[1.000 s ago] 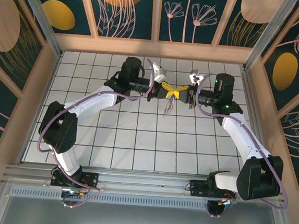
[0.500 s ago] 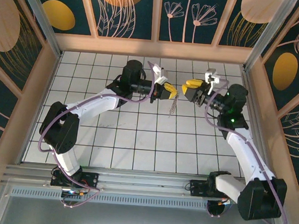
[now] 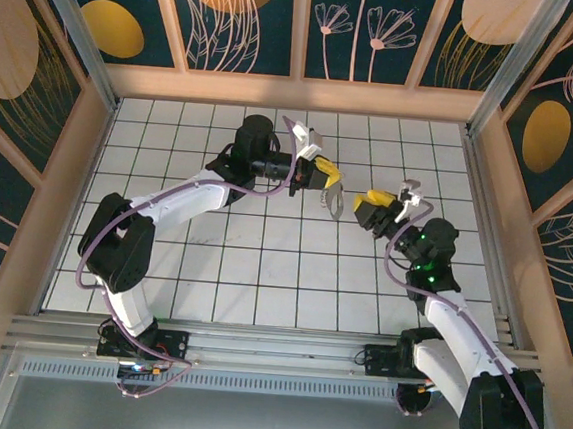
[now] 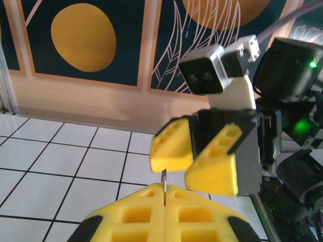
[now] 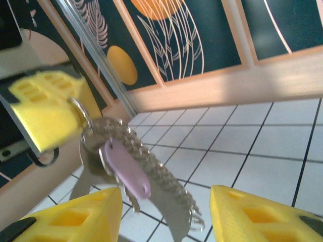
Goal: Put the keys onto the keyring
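Note:
My left gripper [image 3: 327,174] is held above the tiled floor and is shut on the keyring [image 4: 164,185], a thin wire loop standing on edge between its yellow fingers. In the right wrist view the keyring [image 5: 79,112] hangs from that gripper with a bunch on it: a lilac-headed key [image 5: 127,170], grey metal keys and a braided chain. From above, the bunch [image 3: 335,201] dangles just below the left fingers. My right gripper [image 3: 373,204] is open and holds nothing. It sits a short way right of the bunch, its yellow fingers [image 4: 214,161] facing the left wrist camera.
White tiled floor [image 3: 262,263] with a wooden wall and patterned panels behind [image 3: 297,90]. Metal posts [image 3: 504,78] stand at the back corners. Purple cables run along both arms.
My right gripper has opened, let go at the left gripper's fingertips and drawn back down and to the right. The left gripper stays shut, with the bunch hanging from it.

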Robot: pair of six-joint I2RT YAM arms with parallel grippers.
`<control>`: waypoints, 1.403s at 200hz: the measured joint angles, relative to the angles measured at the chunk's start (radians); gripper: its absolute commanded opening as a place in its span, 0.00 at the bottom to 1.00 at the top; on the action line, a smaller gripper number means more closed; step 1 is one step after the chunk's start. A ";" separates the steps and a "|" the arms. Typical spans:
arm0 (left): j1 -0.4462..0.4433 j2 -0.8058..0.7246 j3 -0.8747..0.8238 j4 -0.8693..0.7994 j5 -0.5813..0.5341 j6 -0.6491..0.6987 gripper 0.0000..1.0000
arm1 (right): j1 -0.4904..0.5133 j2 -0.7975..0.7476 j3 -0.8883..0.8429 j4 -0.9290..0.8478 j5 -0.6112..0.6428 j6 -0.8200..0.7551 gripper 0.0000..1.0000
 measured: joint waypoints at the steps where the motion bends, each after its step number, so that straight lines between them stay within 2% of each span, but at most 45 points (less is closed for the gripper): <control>1: 0.000 0.000 0.000 0.000 0.000 0.000 0.00 | 0.002 0.000 -0.002 0.001 0.002 0.000 0.49; 54: 0.000 0.006 0.000 0.003 0.000 -0.013 0.00 | 0.118 0.025 -0.016 0.038 0.106 -0.049 0.49; 214: 0.000 0.009 0.000 0.005 0.000 -0.017 0.00 | 0.181 0.190 0.070 0.100 0.144 -0.095 0.49; 234: 0.000 0.010 0.000 0.007 0.000 -0.017 0.00 | 0.183 0.220 0.081 0.113 0.157 -0.109 0.43; 260: 0.000 0.010 0.000 0.010 0.000 -0.017 0.00 | 0.184 0.242 0.101 0.115 0.169 -0.133 0.27; 280: 0.000 0.010 0.000 0.010 0.000 -0.017 0.00 | 0.185 0.246 0.113 0.116 0.175 -0.148 0.19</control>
